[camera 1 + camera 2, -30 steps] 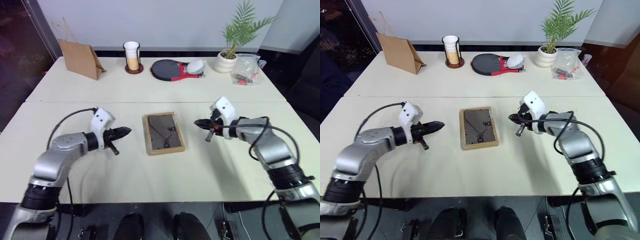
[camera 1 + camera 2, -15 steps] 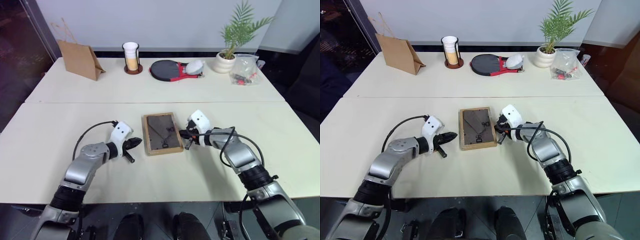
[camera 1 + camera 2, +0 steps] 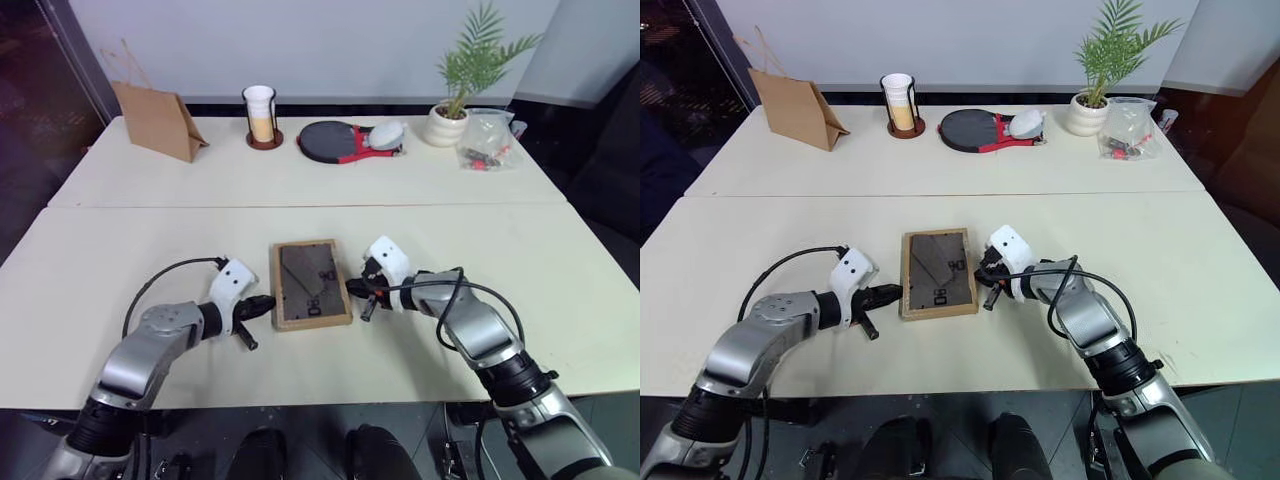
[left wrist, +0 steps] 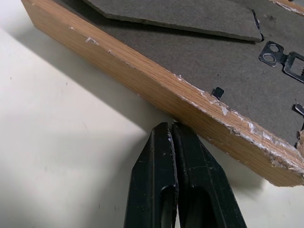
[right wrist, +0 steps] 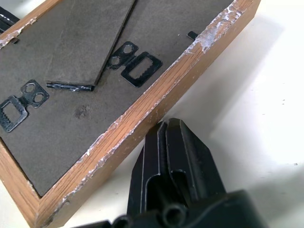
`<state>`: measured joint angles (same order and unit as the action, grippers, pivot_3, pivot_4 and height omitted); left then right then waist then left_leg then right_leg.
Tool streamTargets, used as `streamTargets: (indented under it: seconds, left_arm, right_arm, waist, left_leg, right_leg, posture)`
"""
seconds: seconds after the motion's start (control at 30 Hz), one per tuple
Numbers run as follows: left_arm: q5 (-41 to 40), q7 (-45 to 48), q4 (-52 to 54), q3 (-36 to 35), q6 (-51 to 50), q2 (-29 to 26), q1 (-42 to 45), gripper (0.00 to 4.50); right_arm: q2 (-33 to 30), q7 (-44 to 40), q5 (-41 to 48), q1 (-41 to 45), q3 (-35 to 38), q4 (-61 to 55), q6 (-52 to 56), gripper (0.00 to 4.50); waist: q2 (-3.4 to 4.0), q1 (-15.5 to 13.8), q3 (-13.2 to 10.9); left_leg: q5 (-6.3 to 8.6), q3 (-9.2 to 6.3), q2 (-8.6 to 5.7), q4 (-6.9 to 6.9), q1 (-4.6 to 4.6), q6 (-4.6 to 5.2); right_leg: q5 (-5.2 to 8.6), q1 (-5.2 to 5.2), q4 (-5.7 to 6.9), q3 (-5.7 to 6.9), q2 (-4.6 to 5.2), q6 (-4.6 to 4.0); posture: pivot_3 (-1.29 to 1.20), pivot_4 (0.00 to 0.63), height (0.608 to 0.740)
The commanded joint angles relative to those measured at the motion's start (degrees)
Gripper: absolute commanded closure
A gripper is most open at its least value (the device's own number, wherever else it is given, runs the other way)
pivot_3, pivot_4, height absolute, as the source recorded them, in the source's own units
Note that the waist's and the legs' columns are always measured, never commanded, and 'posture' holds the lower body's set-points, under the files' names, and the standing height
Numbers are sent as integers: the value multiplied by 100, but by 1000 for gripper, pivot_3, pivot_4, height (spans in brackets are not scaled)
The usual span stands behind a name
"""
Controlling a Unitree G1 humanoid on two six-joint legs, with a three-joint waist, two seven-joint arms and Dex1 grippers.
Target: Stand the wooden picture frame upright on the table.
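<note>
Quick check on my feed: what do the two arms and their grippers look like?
Both arms are silver-grey metal with black joint bands. Each wrist carries a white block, and a loose black cable loops from it back along the forearm. The left gripper and right gripper each end in two slim, tapered black fingers, glossy plastic in the wrist views.

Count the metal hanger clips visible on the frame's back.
2 clips lie on the wooden picture frame's dark back, each near one edge; more may be hidden.
</note>
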<state>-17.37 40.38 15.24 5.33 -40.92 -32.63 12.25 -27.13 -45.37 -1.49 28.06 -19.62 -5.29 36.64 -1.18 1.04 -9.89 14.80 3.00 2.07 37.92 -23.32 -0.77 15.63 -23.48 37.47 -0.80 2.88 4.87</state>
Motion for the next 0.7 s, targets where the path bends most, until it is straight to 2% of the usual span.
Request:
streamTargets:
  seconds: [0.03, 0.1, 0.2, 0.3, 0.43, 0.57, 0.7]
  left_arm:
    - [-17, -43, -61, -192, -62, -112, 47, 4426]
    - [-194, 83, -112, -437, -143, -244, 64, 4426]
    - [-996, 324, -5, -980, -779, -272, 159, 3628]
    - [-2158, 290, 127, -1637, -2026, -58, 413, 2154]
    - [-3196, -167, -134, -2445, -3682, 264, 841, 156]
    - [-3605, -901, -673, -3265, -5058, 741, 1358, 66]
    - [-4197, -1600, -1184, -3386, -5158, 793, 1476, 66]
  right_arm:
    - [-121, -43, -75, -68, -120, -200, -36, 4469]
    - [-377, -142, -63, -111, 16, -335, -40, 4469]
    - [-840, -394, 5, -237, 182, -636, -182, 4500]
    - [-1063, -470, 78, -250, 298, -809, -175, 4500]
    - [-1152, -526, 80, -216, 312, -837, -238, 4500]
    - [-1098, -498, -2, -193, 196, -616, -403, 4500]
    - [-986, -459, -120, -172, 25, -442, -553, 4500]
  waist:
    - [0, -3, 1]
    - [0, -11, 1]
    - [0, -24, 0]
    - [-1, -45, 0]
    - [-4, -21, -1]
    - [-5, -9, -1]
    - [-5, -2, -1]
  left_leg:
    - [0, 0, 0, 0, 0, 0]
    - [0, -1, -1, 0, 0, 0]
    - [1, -3, -1, 0, -4, 1]
    - [1, -6, -3, 0, -7, 1]
    - [1, -10, -7, 9, -7, 3]
    - [1, -16, -15, 8, -5, 3]
    - [1, -21, -12, 8, -5, 2]
  right_leg:
    - [0, 0, 0, 0, 0, 0]
    - [0, 0, 0, 2, -1, 0]
    - [0, -4, -1, 5, 0, 0]
    - [0, -1, -5, 9, 5, 0]
    - [-1, 4, -5, 9, 6, 2]
    - [-1, 4, 0, 10, -5, 3]
    - [-1, 2, 0, 9, -9, 3]
  posture:
    - [0, 150, 740]
    - [0, 150, 740]
    - [0, 150, 740]
    - [0, 150, 740]
    - [0, 150, 740]
    - [0, 150, 740]
    - [0, 150, 740]
